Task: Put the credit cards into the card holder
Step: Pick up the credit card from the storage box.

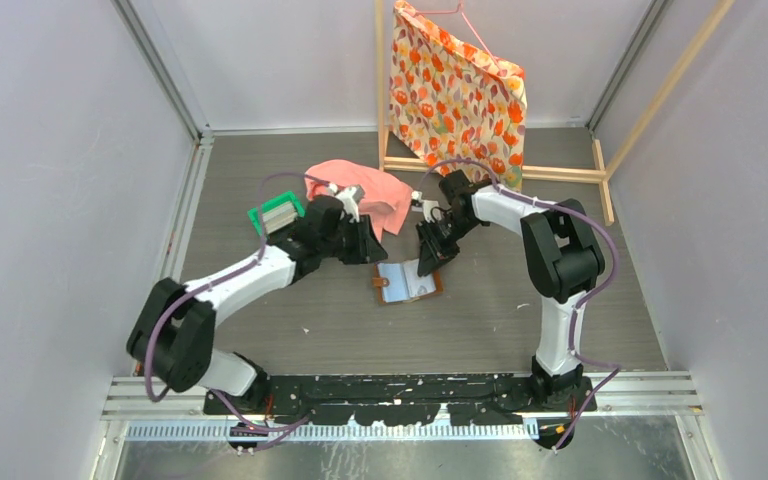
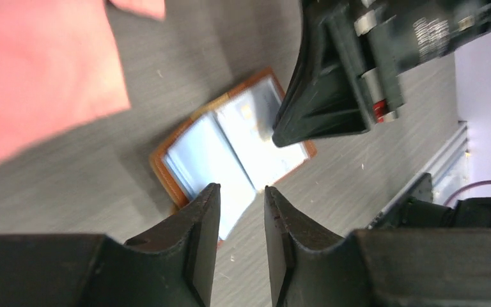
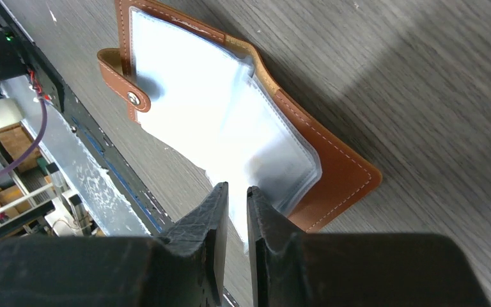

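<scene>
Centrally, the card holder point(image 1: 408, 283) lies open on the table point(image 1: 340, 322). Right gripper point(image 3: 233, 190) is slightly open over a pale sheet point(image 3: 230, 167); left gripper point(image 2: 241, 192) hovers above, fingers apart, empty

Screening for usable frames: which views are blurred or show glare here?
Left wrist: soft, the pink cloth smeared, the card holder hazy. Right wrist: holder stitching sharp, its clear pockets washed pale by glare, the right tool dark. Top external: evenly lit, sharp, faint shadows.
</scene>
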Action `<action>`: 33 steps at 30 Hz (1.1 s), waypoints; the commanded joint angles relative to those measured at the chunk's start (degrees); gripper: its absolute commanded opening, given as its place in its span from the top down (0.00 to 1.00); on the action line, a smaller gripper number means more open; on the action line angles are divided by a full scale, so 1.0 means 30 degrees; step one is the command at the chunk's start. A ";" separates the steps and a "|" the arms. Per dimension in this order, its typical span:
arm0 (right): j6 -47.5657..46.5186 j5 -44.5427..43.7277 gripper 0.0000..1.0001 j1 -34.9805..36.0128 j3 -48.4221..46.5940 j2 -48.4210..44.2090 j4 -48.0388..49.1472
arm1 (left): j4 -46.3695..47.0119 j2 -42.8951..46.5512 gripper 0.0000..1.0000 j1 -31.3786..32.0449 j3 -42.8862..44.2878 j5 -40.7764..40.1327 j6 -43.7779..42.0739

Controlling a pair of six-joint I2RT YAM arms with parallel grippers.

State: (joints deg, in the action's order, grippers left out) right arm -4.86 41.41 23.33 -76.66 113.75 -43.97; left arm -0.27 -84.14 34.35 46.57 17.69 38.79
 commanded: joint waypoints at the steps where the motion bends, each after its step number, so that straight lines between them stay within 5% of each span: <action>1: -0.0221 -0.0306 0.78 0.0231 -0.0805 -0.0030 -0.0327 | -0.4992 0.2268 0.64 -0.1154 0.2614 -0.2087 -0.4856; 4: -0.0282 -0.0114 0.78 0.0257 -0.0858 -0.0141 -0.0374 | -0.8554 0.2487 0.54 -0.2174 0.4564 -0.4056 -0.8017; 12: -0.0341 0.0479 0.78 0.0254 -0.0905 -0.0220 -0.0463 | -1.4072 0.1240 0.51 -0.3916 0.7621 -1.0202 -1.6524; 16: -0.0342 0.0689 0.78 0.0301 -0.0930 -0.0242 -0.0508 | -1.2022 0.1043 0.17 -0.5109 0.7013 -1.2301 -2.0948; 19: -0.0324 0.0754 0.78 0.0283 -0.0925 -0.0346 -0.0492 | -1.0534 0.0670 0.04 -0.6055 0.6942 -1.1803 -2.1719; 23: -0.0313 0.0914 0.78 0.0307 -0.0896 -0.0338 -0.0495 | -0.9331 -0.1225 0.06 -0.6383 0.7139 -1.1462 -2.2687; 33: -0.0342 0.1098 0.78 0.0327 -0.0897 -0.0375 -0.0545 | -0.8117 -0.3717 0.39 -0.7080 0.7286 -1.0227 -2.3098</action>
State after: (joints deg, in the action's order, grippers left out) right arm -4.89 43.18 23.94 -77.47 114.04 -45.08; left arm -28.80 -94.67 14.61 67.26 -14.98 -28.69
